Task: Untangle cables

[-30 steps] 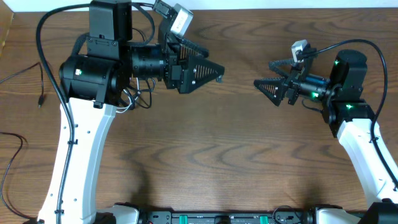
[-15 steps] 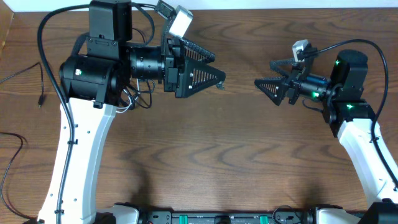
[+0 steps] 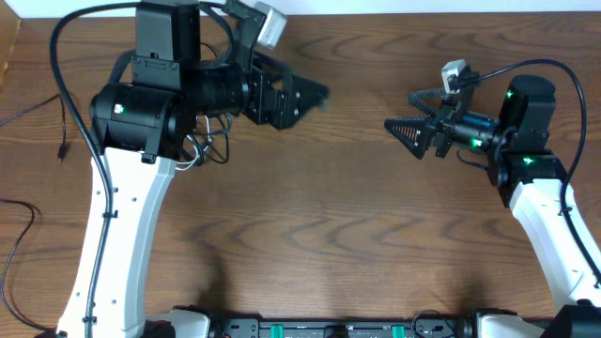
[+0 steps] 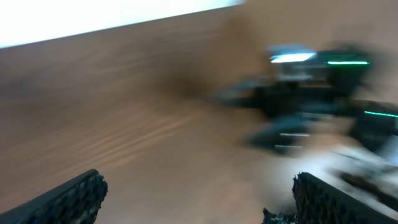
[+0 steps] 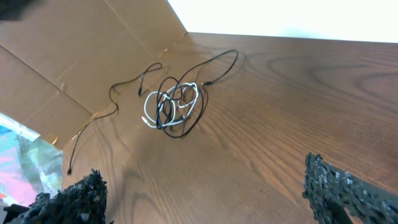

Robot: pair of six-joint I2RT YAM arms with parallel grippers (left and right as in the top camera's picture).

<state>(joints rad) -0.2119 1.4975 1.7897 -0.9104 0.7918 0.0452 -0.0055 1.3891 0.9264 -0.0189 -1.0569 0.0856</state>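
The cables (image 5: 174, 104) lie bunched on the wooden table in the right wrist view: black cords and one white cord in a knot, with loose black strands trailing out to the left and upper right. In the overhead view most of the bunch is hidden under my left arm; only a few loops (image 3: 199, 150) show. My left gripper (image 3: 305, 97) is open and empty above the table; its wrist view is blurred, with the fingers (image 4: 196, 186) wide apart. My right gripper (image 3: 397, 111) is open and empty, far right of the bunch, fingers (image 5: 202, 180) wide apart.
A thin black strand with a small plug (image 3: 61, 131) lies near the table's left edge, another (image 3: 19, 221) lower down. A cardboard wall (image 5: 56, 56) stands beyond the bunch. The right arm (image 4: 311, 93) shows blurred in the left wrist view.
My left gripper has turned and moved slightly down and towards the far edge, and is blurred by motion. The right arm has not moved.
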